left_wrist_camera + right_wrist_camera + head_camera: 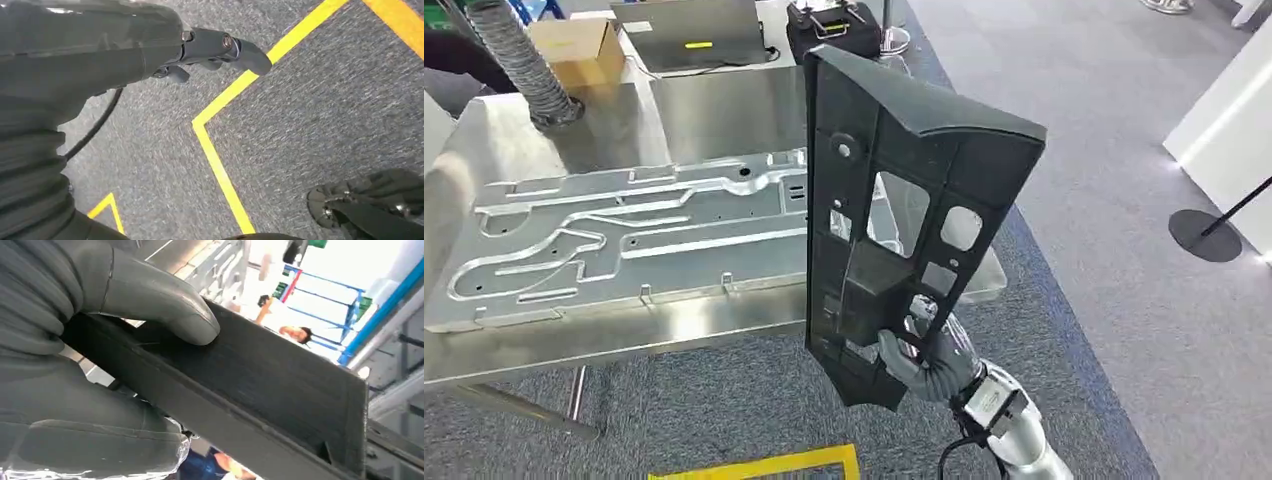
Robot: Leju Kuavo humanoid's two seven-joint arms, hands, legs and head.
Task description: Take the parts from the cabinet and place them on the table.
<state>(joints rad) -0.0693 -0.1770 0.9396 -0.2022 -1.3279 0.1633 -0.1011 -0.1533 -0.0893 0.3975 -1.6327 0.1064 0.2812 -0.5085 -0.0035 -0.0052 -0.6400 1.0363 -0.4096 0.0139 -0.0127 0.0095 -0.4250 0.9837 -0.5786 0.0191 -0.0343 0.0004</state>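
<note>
My right hand [929,365] grips the lower end of a large black plastic panel [904,130] with several cutouts, holding it upright in front of the metal table [714,110]. Close up in the right wrist view, the thumb and the rest of the right hand [75,315] clamp the panel's [280,385] edge. A big machined aluminium plate [624,230] lies flat on the table, behind and left of the panel. My left hand [215,47] hangs over the grey carpet with nothing in its loosely extended fingers.
At the table's far end are a cardboard box [579,50], a grey ribbed hose [519,60], a laptop [689,35] and a black case [834,30]. A stanchion base [1204,235] stands on the carpet at right. Yellow tape lines [220,165] mark the floor.
</note>
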